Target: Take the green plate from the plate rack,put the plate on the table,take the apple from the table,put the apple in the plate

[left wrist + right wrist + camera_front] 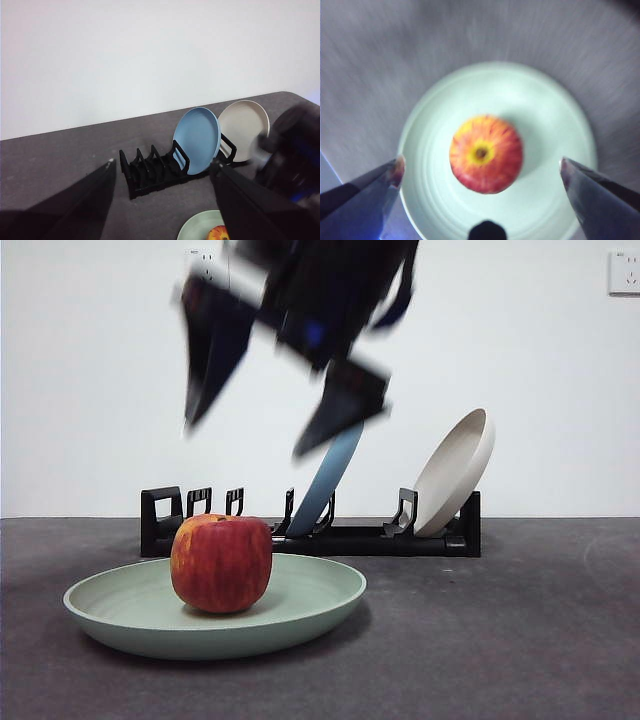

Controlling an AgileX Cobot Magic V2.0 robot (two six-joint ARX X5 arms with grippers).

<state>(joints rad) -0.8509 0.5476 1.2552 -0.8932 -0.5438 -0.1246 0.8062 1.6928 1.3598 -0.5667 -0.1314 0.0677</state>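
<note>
Red apple (486, 154) rests unlabelled in green plate (540, 115) beneath the spread-apart right end effector (482, 172).

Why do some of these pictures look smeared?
Front view: the dark gripper overhead is streaked, while apple and plate are sharp. Right wrist view: everything is soft, the table streaked. Left wrist view: the rack is fairly clear; only the other arm at the edge is blurred.
</note>
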